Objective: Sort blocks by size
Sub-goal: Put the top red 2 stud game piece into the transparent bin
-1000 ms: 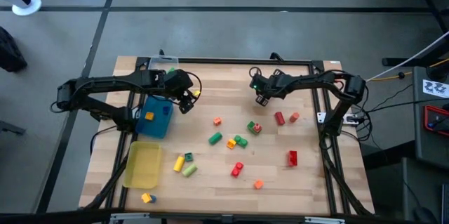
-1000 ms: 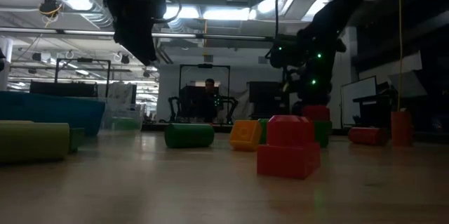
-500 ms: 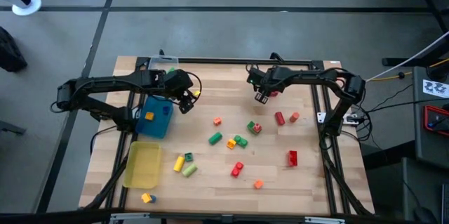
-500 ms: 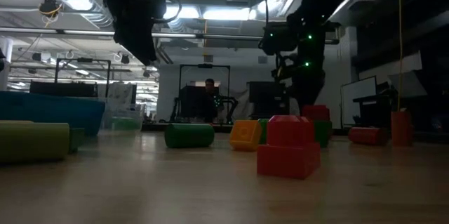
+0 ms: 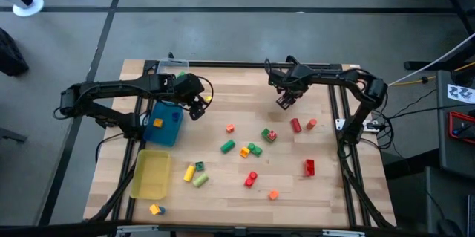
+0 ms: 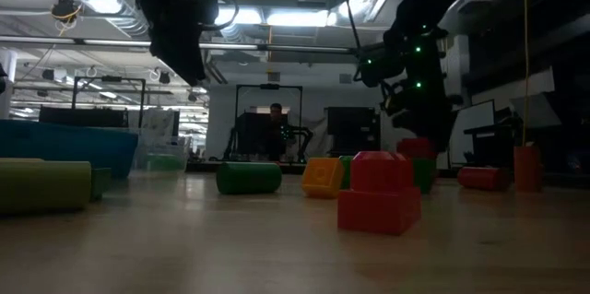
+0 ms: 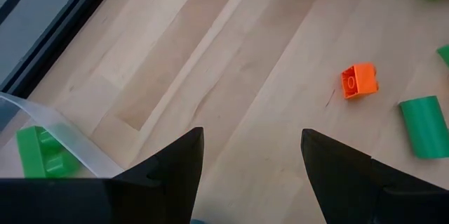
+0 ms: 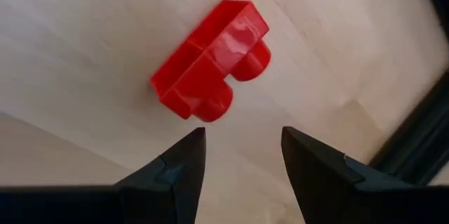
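Note:
The blocks lie scattered over the wooden table: an orange cube (image 5: 230, 128), a green cylinder (image 5: 227, 146), a red brick (image 5: 309, 166) and several more in red, green and yellow. My right gripper (image 5: 285, 103) hangs open above the table's far right part. A red brick (image 8: 210, 59) lies on its side on the wood just beyond its fingertips (image 8: 242, 133). My left gripper (image 5: 198, 111) waits open over the table beside the blue tray (image 5: 165, 129), nothing between its fingers (image 7: 252, 136). An orange cube (image 7: 359, 81) and a green cylinder (image 7: 424, 115) lie ahead of it.
A yellow tray (image 5: 151, 175) lies at the near left, with a yellow and blue block (image 5: 155, 209) in front of it. A clear tray (image 5: 172, 68) at the far left holds a green brick (image 7: 35, 152). An orange block (image 5: 157, 122) lies in the blue tray. Metal rails frame the table.
My right gripper has risen a little over the table's far right part, turned about its own line and tipped steeper downward, its fingers ending slightly nearer the table's right edge. It has stayed open. The blocks have kept their places.

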`<state>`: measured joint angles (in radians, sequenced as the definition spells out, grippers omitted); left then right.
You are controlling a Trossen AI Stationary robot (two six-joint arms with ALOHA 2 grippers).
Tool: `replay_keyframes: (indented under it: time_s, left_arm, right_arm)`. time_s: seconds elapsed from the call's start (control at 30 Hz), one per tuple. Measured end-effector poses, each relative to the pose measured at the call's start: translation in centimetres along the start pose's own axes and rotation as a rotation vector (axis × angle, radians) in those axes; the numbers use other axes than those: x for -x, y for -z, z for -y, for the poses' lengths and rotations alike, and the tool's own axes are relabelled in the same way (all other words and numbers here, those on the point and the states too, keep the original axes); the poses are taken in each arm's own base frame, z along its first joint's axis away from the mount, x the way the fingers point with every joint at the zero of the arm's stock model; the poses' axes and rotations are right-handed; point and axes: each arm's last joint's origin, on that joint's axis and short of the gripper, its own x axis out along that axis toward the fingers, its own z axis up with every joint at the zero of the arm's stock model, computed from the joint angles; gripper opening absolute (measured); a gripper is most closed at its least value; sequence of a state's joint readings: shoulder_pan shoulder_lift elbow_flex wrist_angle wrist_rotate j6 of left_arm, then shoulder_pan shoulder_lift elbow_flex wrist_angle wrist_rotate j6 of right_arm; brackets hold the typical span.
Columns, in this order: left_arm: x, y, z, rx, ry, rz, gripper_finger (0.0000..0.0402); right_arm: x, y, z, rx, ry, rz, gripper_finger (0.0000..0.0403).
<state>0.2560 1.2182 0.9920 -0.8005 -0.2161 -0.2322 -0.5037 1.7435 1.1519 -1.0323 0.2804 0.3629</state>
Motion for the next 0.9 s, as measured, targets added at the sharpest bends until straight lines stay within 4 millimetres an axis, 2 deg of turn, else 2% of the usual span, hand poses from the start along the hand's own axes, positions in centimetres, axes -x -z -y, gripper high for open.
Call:
replay_keyframes:
  time_s: [0.3,0.63,0.9]
  left_arm:
    - [0.0,0.0,0.0,-0.039,0.000,0.000,0.0223]
    - [-0.1,0.0,0.0,-0.082,0.000,0.002,0.0224]
    - [-1.6,1.3,0.1,-0.115,-0.004,-0.022,0.0224]
  right_arm:
    - [-0.2,-1.0,0.3,-0.081,-0.173,0.024,0.0188]
    - [-0.2,-1.1,0.3,-0.173,-0.169,0.025,0.0188]
    - [-0.3,-1.3,0.3,-0.193,-0.142,0.060,0.0188]
